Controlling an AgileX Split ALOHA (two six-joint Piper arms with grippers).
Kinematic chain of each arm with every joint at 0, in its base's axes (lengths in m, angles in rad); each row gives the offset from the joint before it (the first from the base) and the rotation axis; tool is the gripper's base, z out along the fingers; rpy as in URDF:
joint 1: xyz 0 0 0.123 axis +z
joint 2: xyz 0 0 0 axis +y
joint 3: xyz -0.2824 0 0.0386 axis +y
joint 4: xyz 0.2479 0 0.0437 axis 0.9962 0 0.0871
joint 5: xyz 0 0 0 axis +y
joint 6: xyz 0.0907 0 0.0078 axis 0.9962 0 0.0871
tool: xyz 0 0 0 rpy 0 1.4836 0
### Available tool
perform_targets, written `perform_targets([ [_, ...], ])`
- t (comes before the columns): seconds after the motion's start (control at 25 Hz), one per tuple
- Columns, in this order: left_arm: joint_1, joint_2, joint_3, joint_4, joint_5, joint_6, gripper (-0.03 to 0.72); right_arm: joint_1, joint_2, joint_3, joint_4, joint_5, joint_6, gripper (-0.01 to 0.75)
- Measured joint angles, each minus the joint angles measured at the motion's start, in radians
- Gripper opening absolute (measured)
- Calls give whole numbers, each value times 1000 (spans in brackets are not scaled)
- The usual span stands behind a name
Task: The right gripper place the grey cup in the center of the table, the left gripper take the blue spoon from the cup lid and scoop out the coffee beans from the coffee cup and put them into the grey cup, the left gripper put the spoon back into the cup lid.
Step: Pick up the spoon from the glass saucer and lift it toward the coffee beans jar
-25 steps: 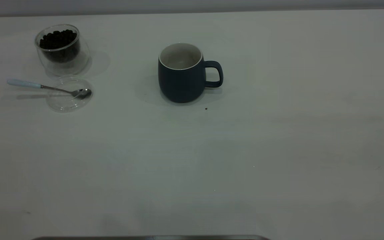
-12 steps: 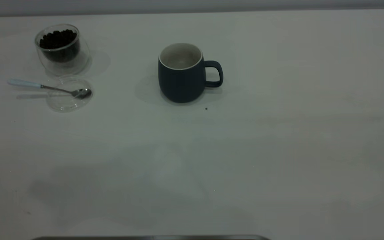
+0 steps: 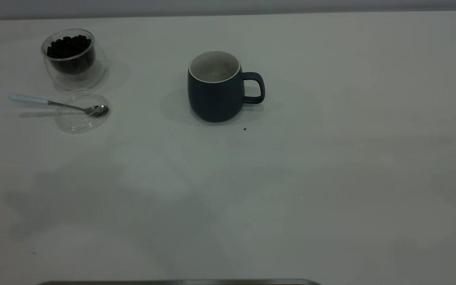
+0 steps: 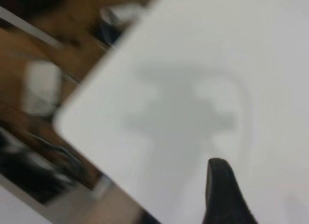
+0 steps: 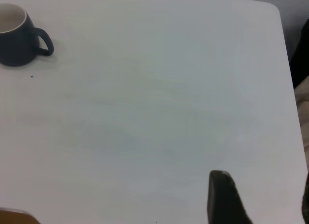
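Note:
The grey cup point(image 3: 216, 95) stands upright near the middle of the table point(image 3: 331, 158), handle pointing right; it also shows far off in the right wrist view point(image 5: 14, 38). At the far left the coffee cup point(image 3: 71, 59) holds coffee beans point(image 3: 69, 45). Just in front of it lies the cup lid point(image 3: 81, 114) with the blue spoon point(image 3: 54, 103) resting across it, bowl in the lid. Neither arm appears in the exterior view. My right gripper point(image 5: 263, 185) hangs open over bare table, far from the cup. My left gripper point(image 4: 265, 185) hovers open above a table corner, one fingertip point(image 4: 219, 178) showing.
A tiny dark speck point(image 3: 245, 128) lies just in front of the grey cup. A dark strip point(image 3: 180, 282) runs along the near edge. Beyond the table corner in the left wrist view there is blurred floor clutter point(image 4: 43, 89).
A soft shadow has spread across the near left of the table and drifted leftward. The cup, glass, lid and spoon have not moved.

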Motion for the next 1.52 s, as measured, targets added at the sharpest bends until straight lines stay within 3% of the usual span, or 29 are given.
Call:
perform_targets([
  [0.24, 99, 248, -107, -389, 15, 361, 435, 0, 0, 0, 0, 0, 0, 358],
  [0.48, 115, 453, -252, -686, 71, 791, 415, 0, 0, 0, 0, 0, -1, 358],
  [0.68, 115, 568, -293, -741, -52, 974, 413, 0, 0, 0, 0, 0, -1, 358],
  [0.88, 115, 663, -298, -826, -169, 1042, 413, -1, 0, 0, 0, 0, -1, 358],
  [1.24, 112, 895, -298, -893, -146, 1189, 545, -2, 0, 0, 0, 0, -1, 358],
  [1.52, 110, 923, -300, -939, -225, 1242, 565, -2, 0, 0, 0, 0, -1, 358],
])
